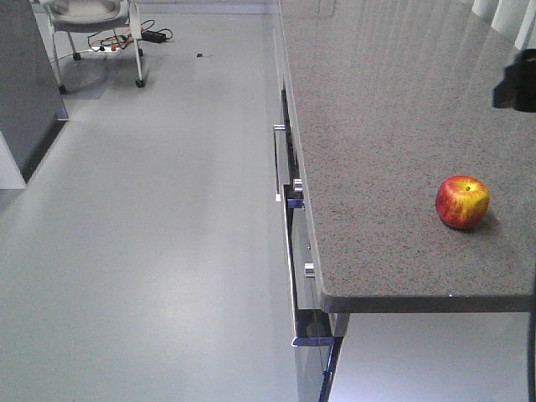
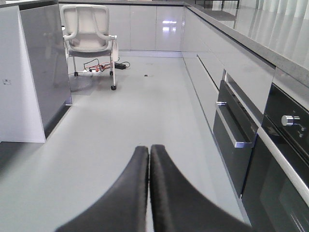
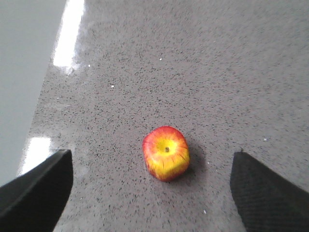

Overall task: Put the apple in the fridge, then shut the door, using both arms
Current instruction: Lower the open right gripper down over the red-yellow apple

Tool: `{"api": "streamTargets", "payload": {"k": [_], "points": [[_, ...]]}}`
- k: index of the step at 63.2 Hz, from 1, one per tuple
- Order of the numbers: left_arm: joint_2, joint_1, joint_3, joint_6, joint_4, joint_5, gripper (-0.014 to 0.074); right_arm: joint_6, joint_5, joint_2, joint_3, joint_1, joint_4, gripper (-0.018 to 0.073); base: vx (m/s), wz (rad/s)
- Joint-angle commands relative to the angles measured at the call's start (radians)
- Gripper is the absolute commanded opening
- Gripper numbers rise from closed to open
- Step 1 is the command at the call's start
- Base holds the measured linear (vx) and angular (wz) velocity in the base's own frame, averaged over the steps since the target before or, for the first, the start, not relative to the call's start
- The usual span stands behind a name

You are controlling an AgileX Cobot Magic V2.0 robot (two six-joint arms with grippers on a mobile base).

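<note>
On the grey speckled counter [image 1: 377,126], the apple [image 1: 462,202] sits stem-up near the edge. My right gripper [image 3: 152,159] hangs above it, jaws wide apart and holding nothing; the right wrist view shows this. My left gripper [image 2: 148,150], jaws pressed together and empty, faces the floor, a chair [image 2: 89,34] and the fridge front [image 2: 285,159].

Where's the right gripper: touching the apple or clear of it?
Apart. The right wrist view shows the right gripper open, its fingers wide of the apple, with bare counter showing on both sides.
</note>
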Motion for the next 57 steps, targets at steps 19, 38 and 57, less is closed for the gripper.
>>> {"api": "streamTargets", "payload": {"k": [19, 38, 57], "points": [[-0.016, -0.003, 0.026, -0.008, -0.009, -0.072, -0.0006, -0.011, 0.073, 0.361, -0.291, -0.005, -0.003, 0.0622, 0.0, 0.0], [-0.016, -0.003, 0.026, -0.008, -0.009, -0.072, -0.0006, 0.016, 0.083, 0.457, -0.305, -0.005, -0.057, 0.0615, 0.0, 0.0], [-0.016, -0.003, 0.026, -0.008, -0.009, -0.072, -0.0006, 0.02, 0.083, 0.513, -0.305, -0.005, -0.065, 0.0607, 0.0, 0.0]]}}
